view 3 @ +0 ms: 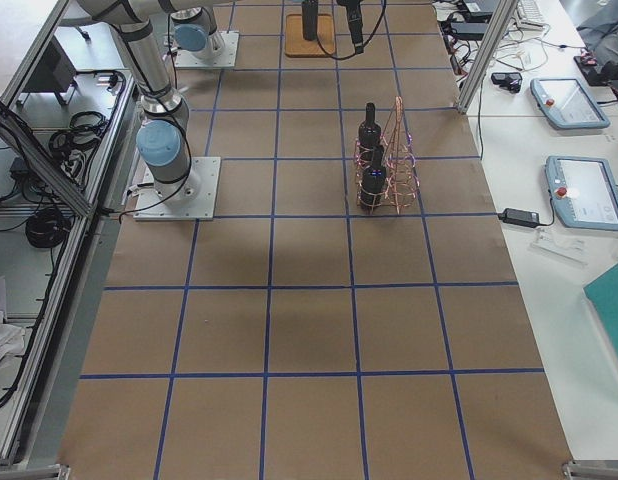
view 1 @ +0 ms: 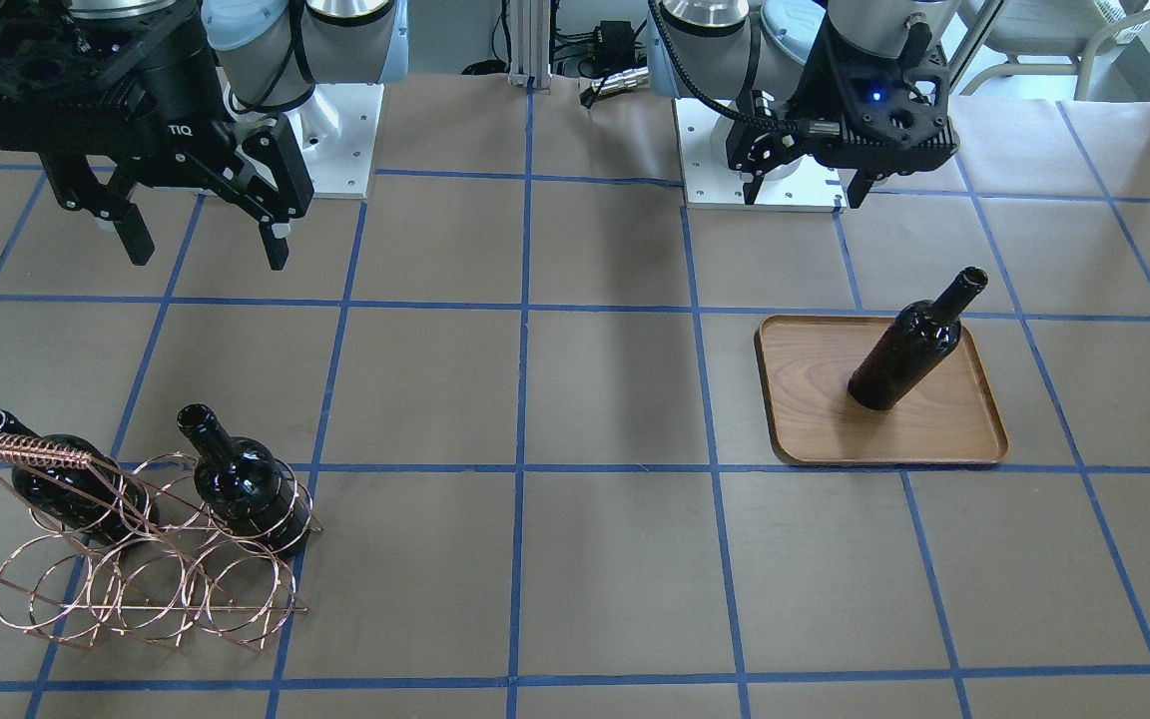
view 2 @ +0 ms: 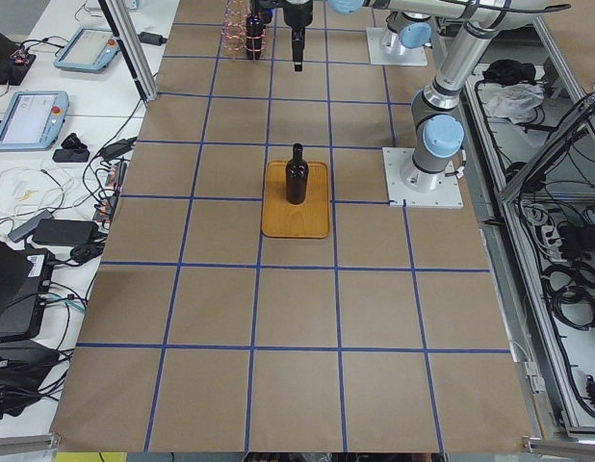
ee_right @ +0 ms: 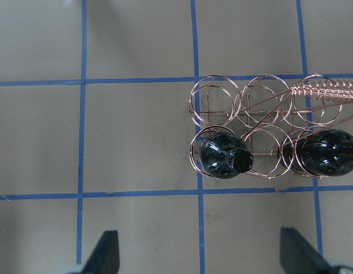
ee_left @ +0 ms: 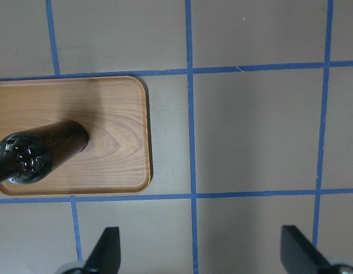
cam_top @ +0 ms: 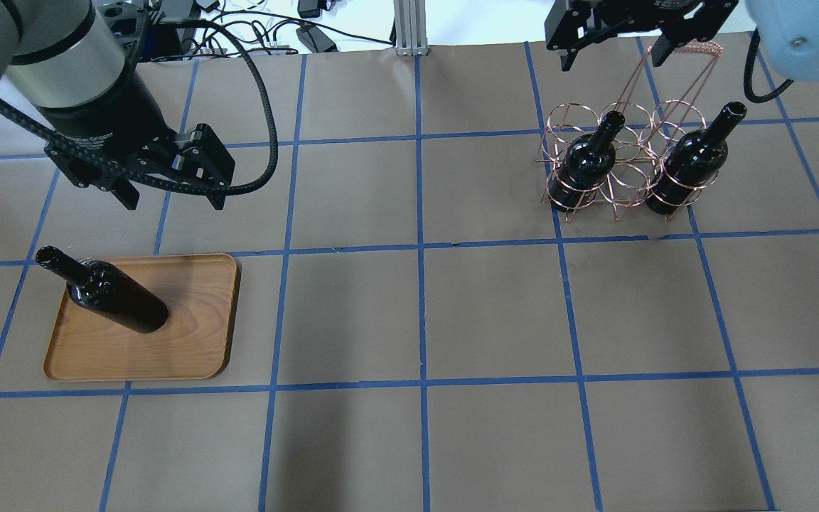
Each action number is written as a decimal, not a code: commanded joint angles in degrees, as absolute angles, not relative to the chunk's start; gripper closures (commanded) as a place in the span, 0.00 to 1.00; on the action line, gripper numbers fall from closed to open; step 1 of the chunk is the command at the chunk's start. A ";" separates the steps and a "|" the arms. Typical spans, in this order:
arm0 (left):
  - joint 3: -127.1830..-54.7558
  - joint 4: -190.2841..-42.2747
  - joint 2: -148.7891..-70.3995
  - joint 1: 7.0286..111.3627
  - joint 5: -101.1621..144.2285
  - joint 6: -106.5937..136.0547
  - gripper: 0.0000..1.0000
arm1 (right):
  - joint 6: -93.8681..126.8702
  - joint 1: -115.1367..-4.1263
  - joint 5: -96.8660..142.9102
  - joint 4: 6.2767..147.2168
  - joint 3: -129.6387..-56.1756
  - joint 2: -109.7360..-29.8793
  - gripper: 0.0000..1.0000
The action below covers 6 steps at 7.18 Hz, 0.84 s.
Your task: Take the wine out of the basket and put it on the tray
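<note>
copper basket low on the near tabletop, holding one bottle below the coiled handle and a second bottle at the other end, loops between them bare. farther back, wine bottle upright on the tray, touched by nothing. left gripper raised behind the tray, fingers wide apart, empty. right gripper high behind the basket, fingers likewise spread, gripping nothing. by the look of it, one transfer finished; two bottles left to fetch, if meant for the tray too.
</note>
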<state>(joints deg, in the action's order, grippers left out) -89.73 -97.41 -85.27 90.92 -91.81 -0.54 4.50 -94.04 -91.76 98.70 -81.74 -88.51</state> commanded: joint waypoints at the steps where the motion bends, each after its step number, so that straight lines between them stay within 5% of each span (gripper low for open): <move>1: -89.74 -97.47 -84.99 90.88 -92.11 -0.79 0.00 | 4.48 -94.04 -91.76 98.61 -81.74 -88.68 0.00; 6: -89.74 -97.47 -85.16 90.88 -92.55 -1.49 0.00 | 4.48 -94.04 -91.76 98.44 -81.83 -88.68 0.00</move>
